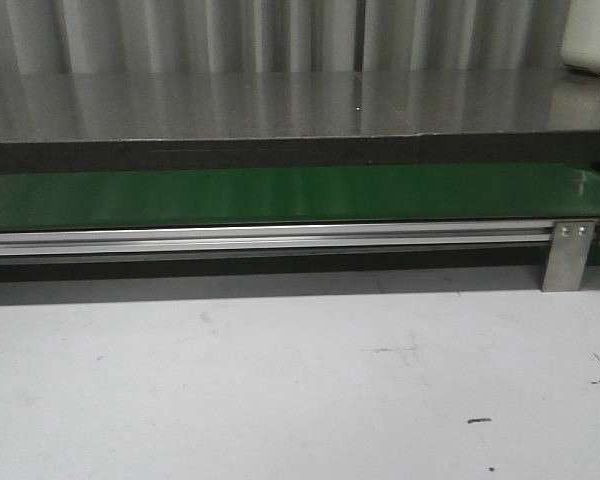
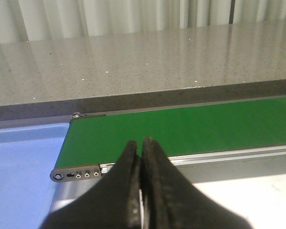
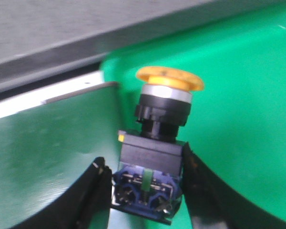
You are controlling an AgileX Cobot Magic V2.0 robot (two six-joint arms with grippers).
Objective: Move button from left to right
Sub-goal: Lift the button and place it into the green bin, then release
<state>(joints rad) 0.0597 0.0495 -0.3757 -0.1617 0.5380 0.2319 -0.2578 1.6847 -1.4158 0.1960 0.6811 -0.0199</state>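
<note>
button (image 3: 152, 157) between right hand (image 3: 145, 191) fingers | over belt (image 3: 47, 143)

Pale corrugated wall (image 1: 230, 35) runs across the far side. In front of it, long grey speckled counter (image 1: 280, 105), glossy, reflecting the wall. Dark edge below counter. Green belt (image 1: 280, 195) in a silver metal rail (image 1: 260, 238), metal bracket (image 1: 567, 255) at right. Near side: white table (image 1: 280, 380), scuffed, small dark marks. White object (image 1: 592, 35) far right, cut off.
</note>
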